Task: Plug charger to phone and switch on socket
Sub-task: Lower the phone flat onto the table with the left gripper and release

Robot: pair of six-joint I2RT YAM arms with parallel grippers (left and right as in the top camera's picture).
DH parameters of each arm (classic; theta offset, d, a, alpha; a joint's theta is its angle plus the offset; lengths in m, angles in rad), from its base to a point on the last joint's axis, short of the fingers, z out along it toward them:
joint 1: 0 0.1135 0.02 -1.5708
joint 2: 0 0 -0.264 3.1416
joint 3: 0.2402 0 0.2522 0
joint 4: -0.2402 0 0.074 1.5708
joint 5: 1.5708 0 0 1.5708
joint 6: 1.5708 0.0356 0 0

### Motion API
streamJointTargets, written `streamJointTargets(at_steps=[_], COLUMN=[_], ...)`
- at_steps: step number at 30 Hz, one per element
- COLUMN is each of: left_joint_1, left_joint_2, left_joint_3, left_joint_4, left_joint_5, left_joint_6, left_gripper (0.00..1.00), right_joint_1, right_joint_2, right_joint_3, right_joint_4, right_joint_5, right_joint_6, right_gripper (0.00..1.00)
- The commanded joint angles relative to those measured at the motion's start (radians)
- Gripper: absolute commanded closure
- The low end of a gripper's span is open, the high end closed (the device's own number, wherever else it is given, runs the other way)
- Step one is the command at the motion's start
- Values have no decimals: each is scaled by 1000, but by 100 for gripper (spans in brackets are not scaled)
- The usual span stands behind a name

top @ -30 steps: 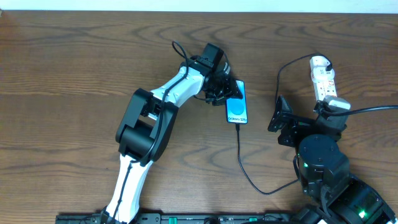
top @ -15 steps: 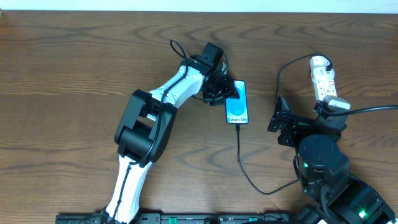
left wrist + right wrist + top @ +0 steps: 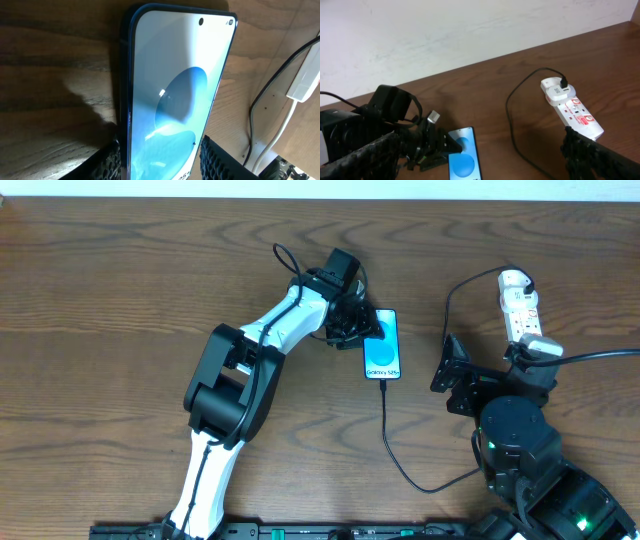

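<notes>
I see the slim smartphone with the cyan-blue screen (image 3: 382, 345) lying screen up near the middle of the brown wooden table (image 3: 120, 300). Its long axis runs far-to-near, slightly tilted. Its near end points toward the arm bases, and the thin black charger cable (image 3: 388, 435) enters that end, then curves nearer and off to the right.

My left gripper (image 3: 355, 328) sits at the phone's far left corner. In the left wrist view its meshed black fingers (image 3: 106, 161) seem to flank the phone, but they are part open just over it, not gripping it.

The white elongated power strip (image 3: 520, 305) lies well to the phone's right, rounded end far.

My right gripper (image 3: 483, 367) is spread wide with nothing between its fingers (image 3: 600, 155), the strip's near end just beside one of them.
</notes>
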Motion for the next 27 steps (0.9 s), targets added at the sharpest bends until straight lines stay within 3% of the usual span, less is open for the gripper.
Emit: streamJointTargets(at_steps=[1,10,16,17,22,27], left_joint_1=[10,10,10,10,10,34], left_joint_2=[83,83,83,83,83,81], left_joint_3=[-50,-50,-50,-50,-50,-50], left_joint_4=[-34,-34,-80,-84,-94,-99], left_joint_5=[-175,-185,-285,-288,-306,-306], left_joint_6=[7,7,7,7,7,8], left_gripper=[49,49,48,42,41,21], right_joint_1=[-7,-7,-7,-7,-7,-7], right_joint_2=[-2,-2,-2,-2,-2,-2], right_joint_3=[13,13,13,13,13,13], right_joint_4=[-3,-7,-12,-14,-22,-65], right_joint_5=[9,9,8,8,1,-48], right_joint_6=[16,16,16,16,16,16], right_gripper=[1,1,1,1,1,1])
